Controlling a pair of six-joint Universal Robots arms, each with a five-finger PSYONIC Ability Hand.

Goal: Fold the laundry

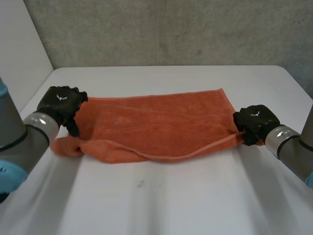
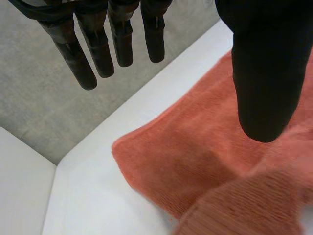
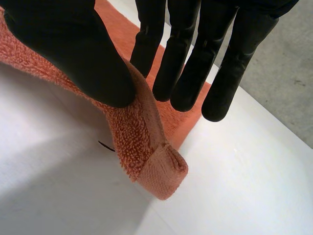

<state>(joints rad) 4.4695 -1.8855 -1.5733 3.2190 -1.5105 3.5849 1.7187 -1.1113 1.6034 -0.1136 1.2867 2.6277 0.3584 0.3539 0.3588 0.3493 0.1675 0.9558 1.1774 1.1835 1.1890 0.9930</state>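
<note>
No words, numbers or brand names can be read anywhere. There is a small white emblem (image 1: 62, 96) on the black back of the left hand (image 1: 57, 105) in the head view. It is shaped like a broad V or a pair of spread wings, and no letters can be made out in it. The back of the right hand (image 1: 257, 123) bears a small white emblem (image 1: 253, 115) of the same shape. The orange terry towel (image 1: 156, 122) and the white bench (image 1: 171, 196) carry nothing legible.
</note>
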